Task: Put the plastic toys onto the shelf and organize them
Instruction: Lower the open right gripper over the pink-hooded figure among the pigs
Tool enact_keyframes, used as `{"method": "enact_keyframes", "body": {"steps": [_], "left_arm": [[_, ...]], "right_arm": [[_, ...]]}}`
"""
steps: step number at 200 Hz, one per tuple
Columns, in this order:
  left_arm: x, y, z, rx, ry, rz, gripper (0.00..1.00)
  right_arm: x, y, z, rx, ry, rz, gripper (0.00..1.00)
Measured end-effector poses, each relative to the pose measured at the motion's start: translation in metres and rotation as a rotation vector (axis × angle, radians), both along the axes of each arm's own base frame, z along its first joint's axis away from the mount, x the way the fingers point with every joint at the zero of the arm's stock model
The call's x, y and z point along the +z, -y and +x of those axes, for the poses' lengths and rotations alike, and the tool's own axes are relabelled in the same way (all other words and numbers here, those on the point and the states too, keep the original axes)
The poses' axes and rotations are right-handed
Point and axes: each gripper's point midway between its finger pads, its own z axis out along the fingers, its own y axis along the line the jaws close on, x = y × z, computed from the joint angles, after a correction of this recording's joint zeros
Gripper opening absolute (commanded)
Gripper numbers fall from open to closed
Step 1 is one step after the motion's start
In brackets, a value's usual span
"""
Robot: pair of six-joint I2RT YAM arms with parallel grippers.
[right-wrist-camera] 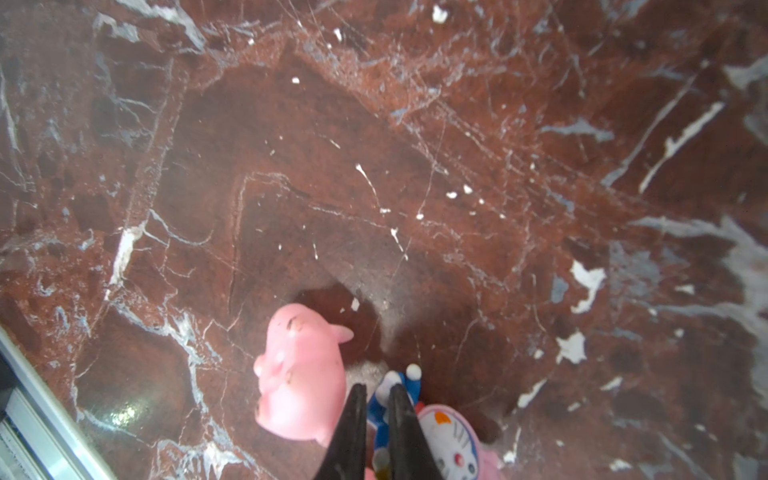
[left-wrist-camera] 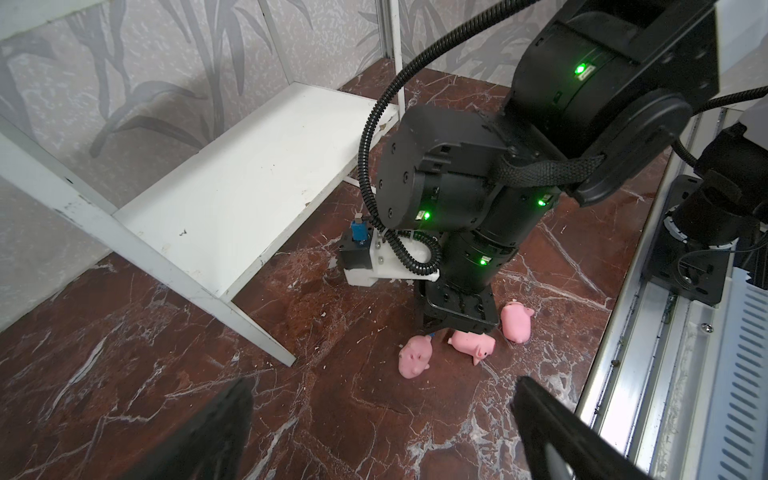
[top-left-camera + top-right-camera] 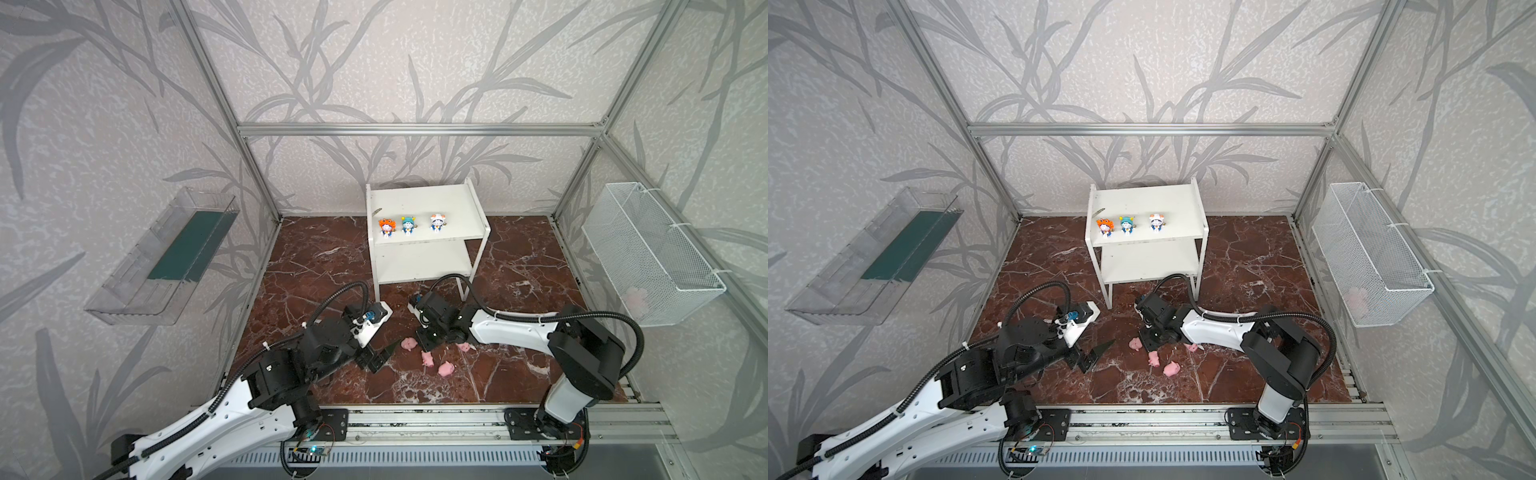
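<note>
Figurine with pink hood pinched in right gripper, pig just beside; left gripper wide open, empty.

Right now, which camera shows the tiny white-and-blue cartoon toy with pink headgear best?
The right wrist view: the white-and-blue figurine with pink headgear lies close up, pinched in the right tool. The left wrist view shows only a blue sliver under that tool; in both top views the arm hides it.

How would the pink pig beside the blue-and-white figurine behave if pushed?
The pig is small, so probably light. On the glossy marble a push would likely slide or roll it. Its rounded body might slip from a pinch.
</note>
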Motion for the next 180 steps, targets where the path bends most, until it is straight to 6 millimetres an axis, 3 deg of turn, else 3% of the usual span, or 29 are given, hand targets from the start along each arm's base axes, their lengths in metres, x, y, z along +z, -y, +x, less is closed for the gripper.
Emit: {"method": "enact_keyframes", "body": {"steps": [37,71,104,130,150,180], "left_arm": [[0.0,0.0,0.0,0.001,-0.002,-0.004,0.99],[0.0,0.0,0.0,-0.002,-0.004,-0.005,0.99],[-0.001,0.001,0.0,-0.002,-0.005,-0.002,0.99],[0.0,0.001,0.0,-0.002,-0.004,-0.005,0.99],[0.0,0.001,0.0,-0.002,-0.004,-0.005,0.99],[0.0,0.001,0.0,-0.002,-0.004,-0.005,0.99]], "right_arm": [[-0.001,0.032,-0.015,0.007,0.003,-0.058,0.12],[0.007,0.068,-0.029,-0.017,-0.009,-0.093,0.34],[0.022,0.072,-0.036,-0.064,-0.023,-0.031,0.48],[0.015,0.079,-0.045,-0.135,-0.089,-0.018,0.5],[0.015,0.087,-0.051,-0.213,-0.126,0.022,0.61],[0.017,0.104,-0.062,-0.328,-0.158,0.083,0.68]]}}
